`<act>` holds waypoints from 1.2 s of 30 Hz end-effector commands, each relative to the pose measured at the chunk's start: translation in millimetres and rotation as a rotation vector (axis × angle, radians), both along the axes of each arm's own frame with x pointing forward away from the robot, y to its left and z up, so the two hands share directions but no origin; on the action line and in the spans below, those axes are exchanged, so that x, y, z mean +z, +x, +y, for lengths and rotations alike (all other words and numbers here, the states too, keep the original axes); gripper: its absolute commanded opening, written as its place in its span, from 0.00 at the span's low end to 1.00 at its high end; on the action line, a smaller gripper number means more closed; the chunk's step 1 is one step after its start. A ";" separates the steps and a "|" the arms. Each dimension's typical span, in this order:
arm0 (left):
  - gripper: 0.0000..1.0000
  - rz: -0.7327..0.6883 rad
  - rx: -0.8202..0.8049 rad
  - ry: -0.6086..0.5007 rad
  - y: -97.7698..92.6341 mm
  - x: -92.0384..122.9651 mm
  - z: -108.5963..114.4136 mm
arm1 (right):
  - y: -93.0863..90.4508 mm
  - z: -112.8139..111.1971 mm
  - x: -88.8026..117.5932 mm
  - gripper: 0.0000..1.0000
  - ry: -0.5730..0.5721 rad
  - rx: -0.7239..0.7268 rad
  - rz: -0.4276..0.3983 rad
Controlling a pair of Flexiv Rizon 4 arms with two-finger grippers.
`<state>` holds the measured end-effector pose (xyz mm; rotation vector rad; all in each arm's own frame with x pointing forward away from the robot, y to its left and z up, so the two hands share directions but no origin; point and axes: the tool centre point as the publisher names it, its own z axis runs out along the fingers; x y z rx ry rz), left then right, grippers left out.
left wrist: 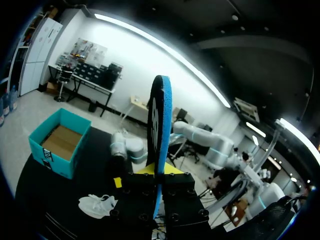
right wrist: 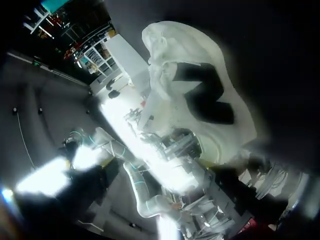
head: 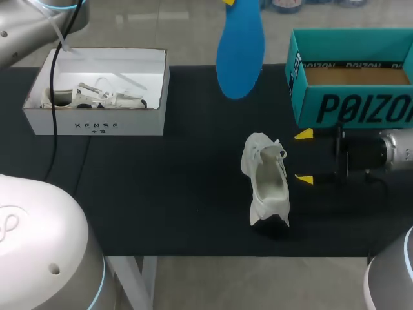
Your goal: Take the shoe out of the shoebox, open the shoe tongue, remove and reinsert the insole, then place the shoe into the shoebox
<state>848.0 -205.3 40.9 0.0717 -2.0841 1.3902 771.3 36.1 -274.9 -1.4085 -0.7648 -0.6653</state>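
The blue insole (head: 240, 51) hangs high over the back of the black mat, heel end up in my left gripper (head: 230, 2), which shows only at the view's top edge. From the left wrist the insole (left wrist: 161, 125) stands edge-on, with the left gripper (left wrist: 159, 171) shut on it. The white shoe (head: 266, 184) lies on the mat, its opening facing up. My right gripper (head: 303, 157) is open just to the shoe's right, level with its tongue end and not touching it. Its wrist view shows the shoe (right wrist: 195, 90) large and close ahead. The teal shoebox (head: 352, 77) stands at the back right.
A white box (head: 97, 126) holding another white shoe (head: 90, 97) sits at the back left. The black mat (head: 161, 194) covers the table; its front edge runs close below the shoe. The teal shoebox (left wrist: 59, 142) also shows beyond the shoe (left wrist: 97, 204) from the left wrist.
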 end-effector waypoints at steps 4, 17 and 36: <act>0.00 -0.001 0.002 0.001 -1.1 -0.2 0.5 | 6.9 7.1 -6.9 1.00 0.106 0.169 -0.009; 0.00 -0.001 0.002 0.001 -1.1 -0.2 0.5 | -9.4 22.4 28.3 1.00 0.004 0.041 -0.185; 0.00 -0.001 0.002 0.001 -1.1 -0.2 0.5 | 3.8 47.1 73.7 1.00 -0.099 -0.035 -0.371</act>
